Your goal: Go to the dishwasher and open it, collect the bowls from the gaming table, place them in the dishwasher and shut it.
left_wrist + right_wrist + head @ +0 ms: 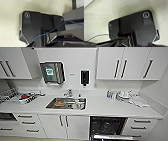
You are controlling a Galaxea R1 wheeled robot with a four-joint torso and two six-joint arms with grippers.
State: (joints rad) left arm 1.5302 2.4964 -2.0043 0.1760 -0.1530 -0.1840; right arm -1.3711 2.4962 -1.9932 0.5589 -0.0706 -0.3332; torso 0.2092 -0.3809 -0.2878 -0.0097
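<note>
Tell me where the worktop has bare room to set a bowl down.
Free: the worktop between the sink and the dishes at right, and the front strip above the open dishwasher. The stretch left of the sink toward the front edge is also bare. Crowded: the back left corner with the tray of items, and the sink basin itself.

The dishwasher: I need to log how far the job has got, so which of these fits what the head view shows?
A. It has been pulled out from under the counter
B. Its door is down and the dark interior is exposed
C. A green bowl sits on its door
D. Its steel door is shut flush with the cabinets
B: the dishwasher shows a dark open cavity under the counter, with its grey steel door folded down below.
</note>
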